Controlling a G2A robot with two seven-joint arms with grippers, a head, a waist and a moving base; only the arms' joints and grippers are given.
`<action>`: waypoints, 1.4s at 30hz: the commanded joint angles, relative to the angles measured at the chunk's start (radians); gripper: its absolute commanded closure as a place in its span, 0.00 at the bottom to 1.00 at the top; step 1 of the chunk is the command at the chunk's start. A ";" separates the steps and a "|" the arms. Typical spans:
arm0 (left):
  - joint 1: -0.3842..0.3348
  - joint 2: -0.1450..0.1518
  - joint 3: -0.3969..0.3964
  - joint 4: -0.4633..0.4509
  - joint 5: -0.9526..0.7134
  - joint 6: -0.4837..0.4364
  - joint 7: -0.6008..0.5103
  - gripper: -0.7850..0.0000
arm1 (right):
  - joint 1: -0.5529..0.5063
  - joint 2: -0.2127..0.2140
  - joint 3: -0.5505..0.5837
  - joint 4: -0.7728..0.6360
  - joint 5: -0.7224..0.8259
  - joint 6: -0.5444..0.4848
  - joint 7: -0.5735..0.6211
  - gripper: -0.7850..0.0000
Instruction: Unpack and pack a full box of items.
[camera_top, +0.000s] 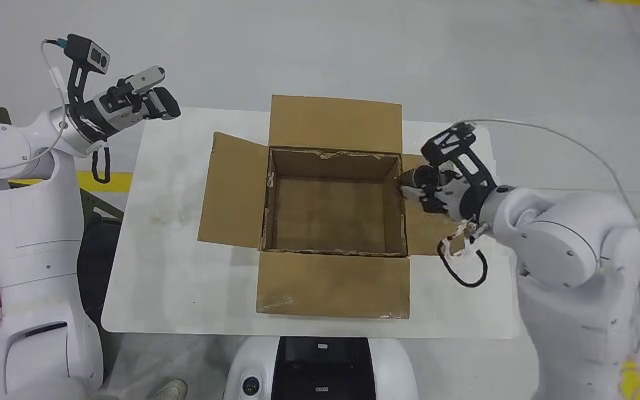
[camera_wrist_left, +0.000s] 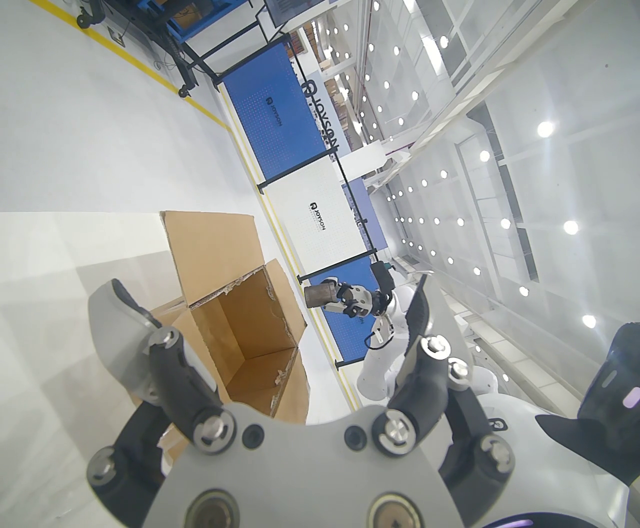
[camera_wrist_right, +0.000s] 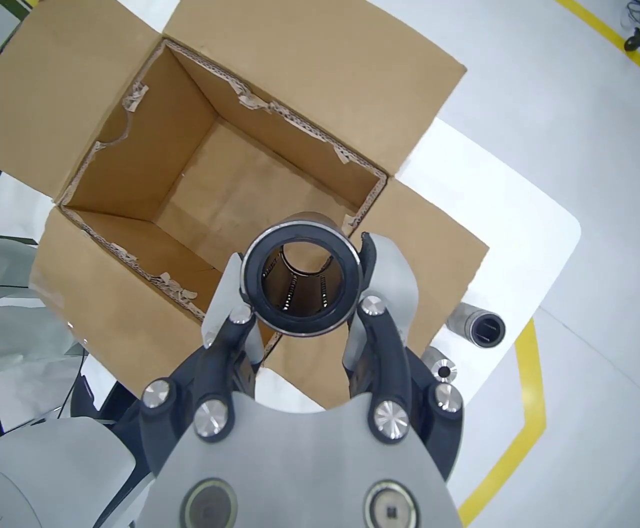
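In the middle of the white rectangular table (camera_top: 160, 250), the brown cardboard box (camera_top: 335, 215) stands with all four flaps folded outward and its interior floor exposed. At the box's right rim, the right gripper (camera_wrist_right: 300, 255) is clamped on a hollow steel cylinder with a black end ring (camera_wrist_right: 301, 327), holding it above the rim. Beside the right flap, a larger steel cylinder (camera_wrist_right: 477, 327) and a smaller steel cylinder (camera_wrist_right: 440, 370) lie on the table. Above the far-left table corner, the left gripper (camera_top: 160, 90) hangs raised, fingers spread wide, holding nothing.
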 joint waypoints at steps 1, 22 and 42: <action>0.000 0.000 0.000 0.000 0.000 0.000 0.000 0.00 | -0.018 0.006 0.038 -0.004 0.006 -0.005 0.002 1.00; 0.000 0.000 0.000 0.000 0.000 0.000 0.000 0.00 | -0.236 0.052 0.352 -0.035 0.004 0.016 -0.060 1.00; 0.000 0.000 0.000 0.000 0.000 0.000 0.000 0.00 | -0.404 0.074 0.453 0.055 0.017 0.044 -0.135 1.00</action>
